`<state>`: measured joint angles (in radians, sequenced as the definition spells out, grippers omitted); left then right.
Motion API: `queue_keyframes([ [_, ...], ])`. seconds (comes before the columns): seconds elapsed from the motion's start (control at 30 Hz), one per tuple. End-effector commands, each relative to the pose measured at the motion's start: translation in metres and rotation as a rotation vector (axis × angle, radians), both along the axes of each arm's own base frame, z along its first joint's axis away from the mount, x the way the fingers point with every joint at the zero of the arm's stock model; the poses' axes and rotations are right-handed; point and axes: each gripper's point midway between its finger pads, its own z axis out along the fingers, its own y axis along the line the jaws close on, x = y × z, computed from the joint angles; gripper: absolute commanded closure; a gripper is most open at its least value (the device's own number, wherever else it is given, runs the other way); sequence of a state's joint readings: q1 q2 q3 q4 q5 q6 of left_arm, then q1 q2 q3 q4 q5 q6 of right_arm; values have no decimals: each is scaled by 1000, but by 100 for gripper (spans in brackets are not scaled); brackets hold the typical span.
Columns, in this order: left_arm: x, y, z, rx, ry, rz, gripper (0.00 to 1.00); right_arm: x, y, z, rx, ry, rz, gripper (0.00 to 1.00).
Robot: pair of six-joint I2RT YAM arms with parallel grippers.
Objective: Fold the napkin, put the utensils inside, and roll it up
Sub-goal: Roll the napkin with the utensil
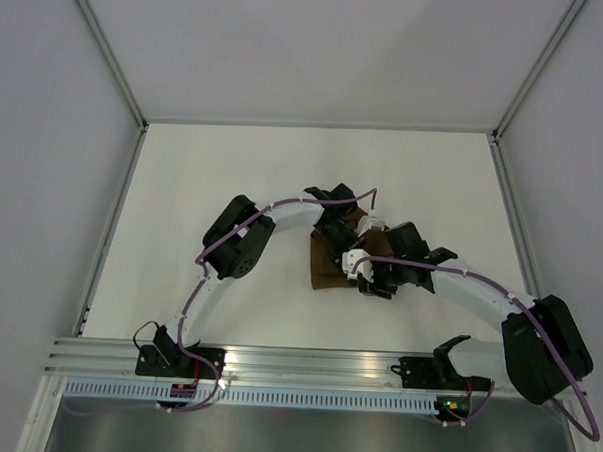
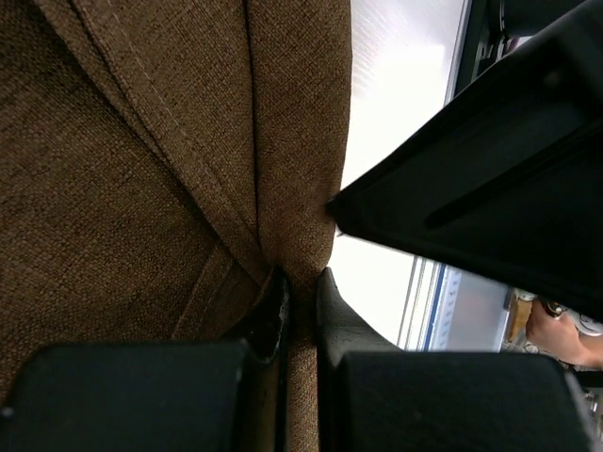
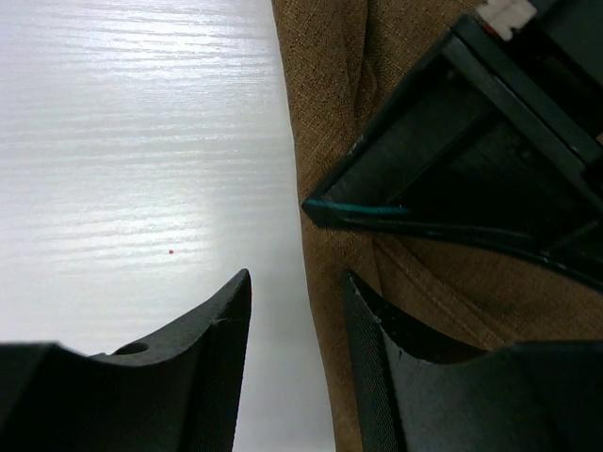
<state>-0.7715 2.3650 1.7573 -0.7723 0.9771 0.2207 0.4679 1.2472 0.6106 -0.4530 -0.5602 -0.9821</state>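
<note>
The brown napkin (image 1: 328, 269) lies bunched and partly folded near the middle of the white table. My left gripper (image 1: 339, 226) is at its near edge, shut on a raised fold of the cloth (image 2: 141, 188); the fabric is pinched between the jaws (image 2: 300, 282). My right gripper (image 1: 365, 273) is at the napkin's near right side, open, with the cloth's edge (image 3: 330, 94) lying between its jaws (image 3: 297, 292): one finger over bare table, the other over the cloth. No utensils are in view.
The white table (image 1: 203, 182) is bounded by grey walls with metal frame posts. The two grippers are close together: the left gripper's black body (image 3: 490, 169) fills the right wrist view's upper right, and the right gripper's body (image 2: 499, 179) looms in the left wrist view.
</note>
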Motion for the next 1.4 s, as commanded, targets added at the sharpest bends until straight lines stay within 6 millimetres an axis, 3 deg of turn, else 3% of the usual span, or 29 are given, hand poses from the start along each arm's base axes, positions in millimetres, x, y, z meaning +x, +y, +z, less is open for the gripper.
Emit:
queue_keyframes([
  [0.0,-2,18,-30,155,27,32,96,20,9,-6,-11,-78,-21,51],
  [0.47,1,20,-29,133,30,20,92,22,17,-19,-42,-88,-4,52],
  [0.67,-1,24,-33,143,38,18,92,26,24,10,16,-151,2,43],
  [0.83,-1,24,-33,140,44,16,93,31,27,18,20,-170,17,41],
  [1.03,-3,26,-34,142,49,13,93,22,31,1,-9,-112,62,40],
  [1.27,-2,26,-33,137,51,13,94,26,31,-18,-43,-102,55,40],
  [1.37,-1,26,-32,135,51,14,93,25,28,-25,-64,-88,54,44],
])
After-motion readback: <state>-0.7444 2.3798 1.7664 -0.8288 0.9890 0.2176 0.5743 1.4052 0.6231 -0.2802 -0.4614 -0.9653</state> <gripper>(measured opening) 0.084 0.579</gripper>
